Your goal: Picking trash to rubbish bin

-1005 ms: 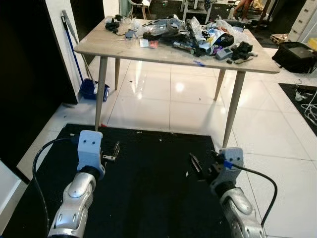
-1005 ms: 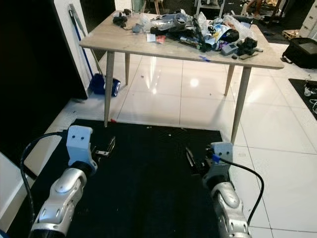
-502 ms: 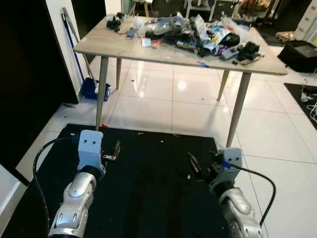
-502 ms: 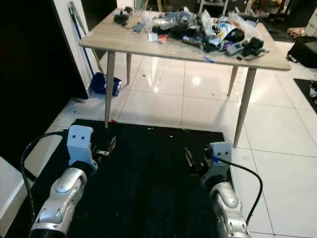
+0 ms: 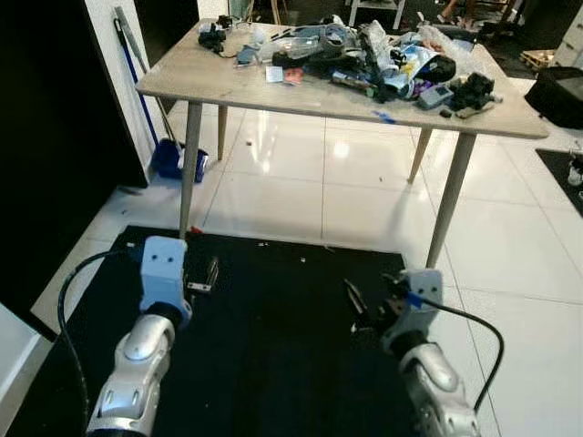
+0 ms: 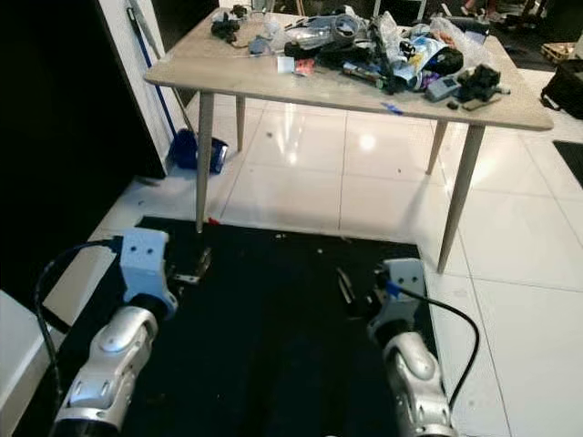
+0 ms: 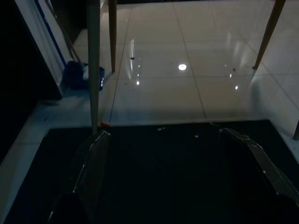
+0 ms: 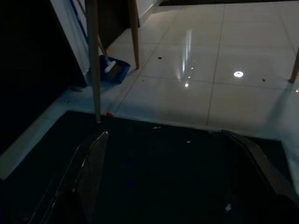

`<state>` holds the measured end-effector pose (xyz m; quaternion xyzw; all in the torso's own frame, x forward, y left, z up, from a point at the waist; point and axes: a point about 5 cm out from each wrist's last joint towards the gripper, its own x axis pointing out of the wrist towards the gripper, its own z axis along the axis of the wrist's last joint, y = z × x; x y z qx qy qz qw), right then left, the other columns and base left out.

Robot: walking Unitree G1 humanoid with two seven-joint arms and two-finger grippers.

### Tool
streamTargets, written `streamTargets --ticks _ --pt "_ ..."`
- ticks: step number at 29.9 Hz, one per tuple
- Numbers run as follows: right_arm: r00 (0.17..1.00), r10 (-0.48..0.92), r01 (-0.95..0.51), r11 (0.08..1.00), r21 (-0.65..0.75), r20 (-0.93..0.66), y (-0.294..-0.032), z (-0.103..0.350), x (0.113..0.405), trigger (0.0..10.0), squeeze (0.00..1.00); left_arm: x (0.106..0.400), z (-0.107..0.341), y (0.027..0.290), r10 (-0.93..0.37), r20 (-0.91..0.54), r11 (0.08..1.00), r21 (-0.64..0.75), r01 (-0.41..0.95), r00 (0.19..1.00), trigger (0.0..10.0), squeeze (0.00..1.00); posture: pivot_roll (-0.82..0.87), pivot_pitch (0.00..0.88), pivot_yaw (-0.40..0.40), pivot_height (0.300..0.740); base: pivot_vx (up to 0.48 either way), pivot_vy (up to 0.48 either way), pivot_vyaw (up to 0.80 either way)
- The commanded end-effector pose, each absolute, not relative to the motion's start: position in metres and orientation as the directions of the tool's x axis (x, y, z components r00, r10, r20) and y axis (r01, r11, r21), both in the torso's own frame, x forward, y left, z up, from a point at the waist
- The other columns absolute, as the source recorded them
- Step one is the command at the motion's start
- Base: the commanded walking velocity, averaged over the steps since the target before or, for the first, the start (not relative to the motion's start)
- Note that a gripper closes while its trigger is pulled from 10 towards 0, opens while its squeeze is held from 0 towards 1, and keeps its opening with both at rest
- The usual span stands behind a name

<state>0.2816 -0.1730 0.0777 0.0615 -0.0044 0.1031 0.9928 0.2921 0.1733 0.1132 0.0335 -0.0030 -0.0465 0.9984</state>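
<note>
A pile of trash and clutter (image 5: 364, 59) covers the back half of a light wooden table (image 5: 273, 96) ahead of me. Small white crumbs (image 5: 303, 259) and a red scrap (image 5: 194, 230) lie by the far edge of a black floor mat (image 5: 273, 355). My left gripper (image 5: 209, 278) hovers low over the mat's left side, open and holding nothing. My right gripper (image 5: 358, 308) hovers over the mat's right side, also open and holding nothing. In the wrist views, the left fingers (image 7: 91, 163) and the right fingers (image 8: 91, 168) stand wide apart over the dark mat.
A blue dustpan (image 5: 173, 164) and a broom handle (image 5: 135, 68) lean against the white wall at the left. A black bag (image 5: 557, 91) sits on the floor at the far right. Glossy white tiles stretch under and behind the table, between its slanted legs (image 5: 189, 159).
The camera has shifted, so the table sits a little further right and nearer in the picture. Both arms have moved a little over the mat, fingers still open.
</note>
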Motion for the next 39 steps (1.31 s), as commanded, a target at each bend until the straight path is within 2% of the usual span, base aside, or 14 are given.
streamTargets --ticks 1,19,39 --pt "0.977 0.213 -0.214 0.967 0.134 0.023 -0.168 0.077 0.28 10.0 0.0 0.29 0.109 0.178 -0.079 -0.022 0.994 0.074 0.08 0.997 10.0 0.0 0.0 0.121 -0.031 0.74 0.262 0.0 0.0" --pt "0.973 0.222 -0.228 0.965 0.128 0.06 -0.169 0.087 0.285 10.0 0.0 0.29 0.11 0.179 -0.074 -0.016 0.994 0.076 0.075 0.997 10.0 0.0 0.0 0.098 -0.041 0.74 0.262 0.0 0.0" --pt "0.971 0.218 -0.224 0.973 0.048 0.1 -0.171 0.098 0.289 10.0 0.0 0.289 0.111 0.18 -0.066 -0.01 0.996 0.066 0.066 0.998 10.0 0.0 -0.01 0.103 -0.052 0.74 0.267 0.0 0.03"
